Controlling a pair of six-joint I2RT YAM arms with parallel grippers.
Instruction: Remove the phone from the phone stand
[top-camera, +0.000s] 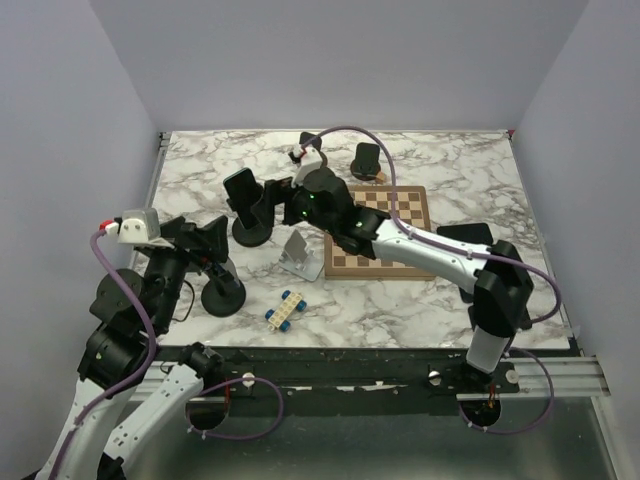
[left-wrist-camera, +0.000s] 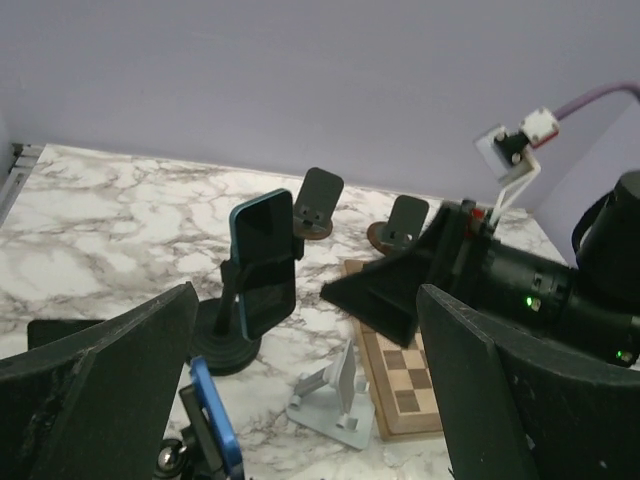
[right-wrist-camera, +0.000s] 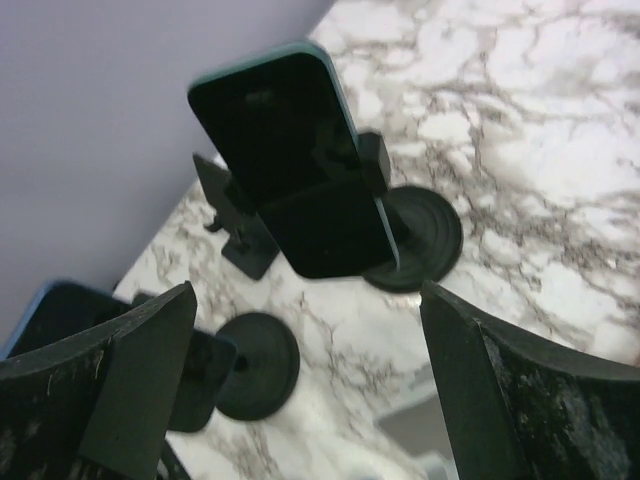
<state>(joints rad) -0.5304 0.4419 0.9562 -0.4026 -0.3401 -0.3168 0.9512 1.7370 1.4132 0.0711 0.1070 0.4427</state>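
Observation:
A blue-edged phone (top-camera: 240, 189) is clamped upright in a black round-based phone stand (top-camera: 250, 232). It also shows in the left wrist view (left-wrist-camera: 265, 262) and in the right wrist view (right-wrist-camera: 290, 165). My right gripper (top-camera: 264, 200) is open just right of this phone, fingers (right-wrist-camera: 530, 400) apart and empty. A second blue phone (left-wrist-camera: 213, 420) sits in a nearer black stand (top-camera: 222, 296). My left gripper (top-camera: 207, 243) is open above it, fingers (left-wrist-camera: 100, 385) wide and not closed on it.
A silver folding stand (top-camera: 300, 256) lies mid-table beside a wooden chessboard (top-camera: 385, 232). A blue-and-white toy block (top-camera: 286, 309) sits near the front edge. Two small black stands (top-camera: 368, 160) are at the back.

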